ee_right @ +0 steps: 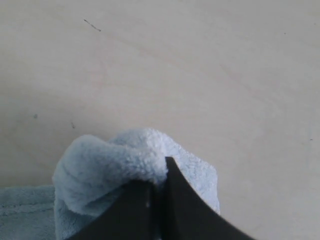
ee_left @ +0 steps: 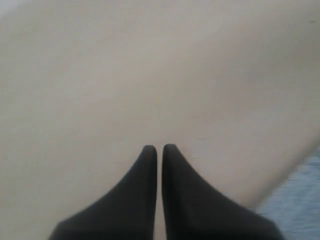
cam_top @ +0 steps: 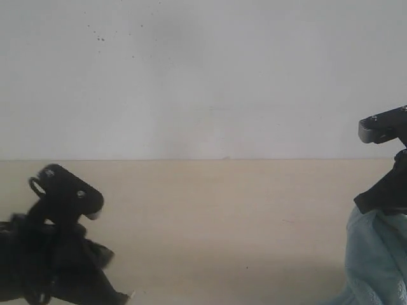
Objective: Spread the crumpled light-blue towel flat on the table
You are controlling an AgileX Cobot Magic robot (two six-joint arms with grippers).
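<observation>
The light-blue fluffy towel (cam_top: 376, 260) hangs bunched at the far right edge of the exterior view, lifted by my right gripper (cam_top: 380, 194). In the right wrist view the right gripper (ee_right: 159, 172) is shut on a fold of the towel (ee_right: 115, 167), which bulges over one finger. My left gripper (ee_left: 159, 148) is shut with nothing in it, over the bare beige table (ee_left: 125, 75). A blue sliver of towel (ee_left: 300, 200) shows at the corner of the left wrist view. The left arm (cam_top: 57, 248) sits low at the left of the exterior view.
The pale beige table (cam_top: 216, 222) stretches between the two arms. A plain white wall (cam_top: 203, 76) rises behind it. Small dark specks mark the table (ee_right: 92, 25) in the right wrist view.
</observation>
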